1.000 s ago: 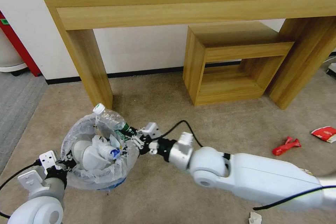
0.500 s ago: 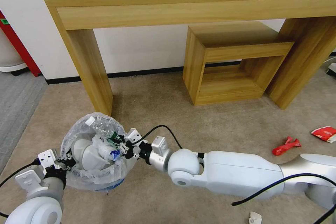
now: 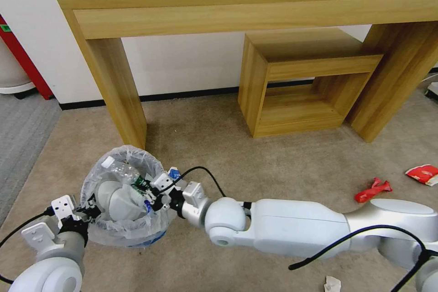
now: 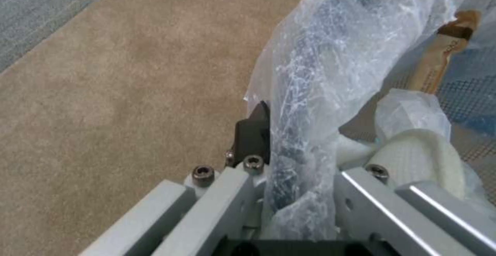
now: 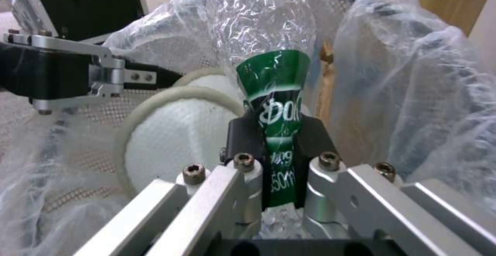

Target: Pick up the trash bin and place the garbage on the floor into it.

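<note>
The right gripper (image 3: 153, 194), clamped on the bottle (image 5: 274, 105), reaches inside the bin (image 3: 123, 232), whose rim the left gripper (image 3: 89, 210) pinches; it should release low, clear of the liner.

The trash bin (image 3: 125, 210) wears a crinkled, translucent plastic liner, glossy where it catches light, over a fine mesh wall. The right pincer (image 5: 271, 140), matt black pads on brushed metal links, clamps a clear crumpled plastic bottle (image 5: 269, 93) with a shiny green label. The floor (image 3: 283, 164) is matt beige short-pile carpet. At twelve o'clock stands the desk (image 3: 255, 4), smooth light wood. The arm shells are glossy white plastic.
</note>
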